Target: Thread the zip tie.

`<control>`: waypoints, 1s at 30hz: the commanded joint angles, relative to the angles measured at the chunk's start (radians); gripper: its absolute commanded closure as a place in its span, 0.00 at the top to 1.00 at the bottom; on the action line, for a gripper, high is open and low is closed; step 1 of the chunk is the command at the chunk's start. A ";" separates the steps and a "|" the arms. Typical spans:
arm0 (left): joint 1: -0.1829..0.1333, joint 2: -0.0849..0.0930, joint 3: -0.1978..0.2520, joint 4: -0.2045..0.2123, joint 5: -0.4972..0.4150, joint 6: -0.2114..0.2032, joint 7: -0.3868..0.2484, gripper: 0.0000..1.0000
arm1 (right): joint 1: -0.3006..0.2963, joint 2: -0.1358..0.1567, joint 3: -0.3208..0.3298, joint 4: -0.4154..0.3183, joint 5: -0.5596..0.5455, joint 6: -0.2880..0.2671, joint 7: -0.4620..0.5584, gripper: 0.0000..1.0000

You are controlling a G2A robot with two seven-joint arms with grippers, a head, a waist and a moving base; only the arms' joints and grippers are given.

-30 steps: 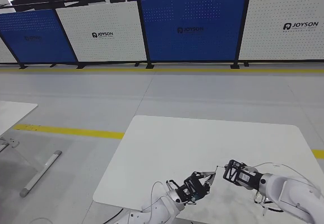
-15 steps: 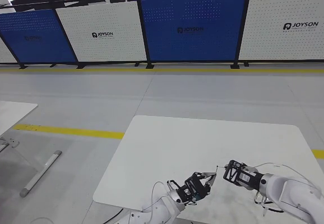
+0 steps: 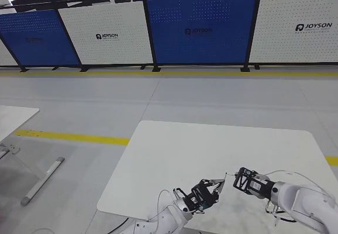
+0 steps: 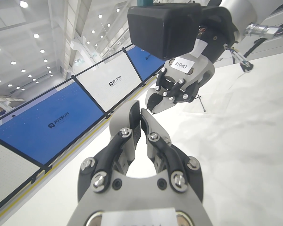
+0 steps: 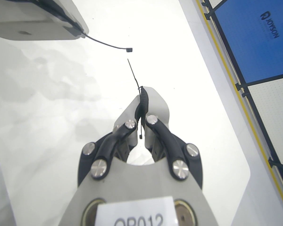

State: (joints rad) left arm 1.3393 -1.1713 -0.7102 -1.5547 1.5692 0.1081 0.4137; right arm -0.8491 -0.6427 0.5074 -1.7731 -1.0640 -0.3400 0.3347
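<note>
Top view: the white table stretches wide ahead of the arms, which meet near its near edge, so the room for shifting lies forward and sideways. The left gripper and right gripper face each other, each pinched tight on its own zip tie, likely to steady both. The left tie's head sits just beyond the right tie's tail tip, apart and not yet threaded.

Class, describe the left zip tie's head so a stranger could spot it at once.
Over the white table, a thin black strand curves out of the left end effector. The head is the small square block at its end, unlike the pointed tip facing it.
</note>
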 commanded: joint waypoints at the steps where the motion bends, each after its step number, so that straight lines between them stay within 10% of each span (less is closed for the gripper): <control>1: 0.000 0.000 0.000 0.000 0.000 0.000 0.000 0.00 | 0.000 0.000 0.000 0.000 0.000 0.000 0.000 0.00; 17: -0.020 0.014 -0.001 0.024 0.001 0.032 0.029 0.00 | 0.000 0.000 0.000 0.000 0.000 0.000 0.000 0.00; 24: 0.017 0.058 -0.103 0.006 -0.032 -0.193 0.079 0.00 | 0.000 0.000 0.000 0.000 0.000 0.000 0.000 0.00; 30: 0.057 0.077 -0.152 -0.027 -0.035 -0.250 0.073 0.00 | 0.000 0.000 0.000 0.000 0.000 0.000 0.000 0.00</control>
State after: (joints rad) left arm 1.3920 -1.0948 -0.8583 -1.5791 1.5355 -0.1448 0.4863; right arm -0.8491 -0.6427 0.5074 -1.7731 -1.0641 -0.3400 0.3347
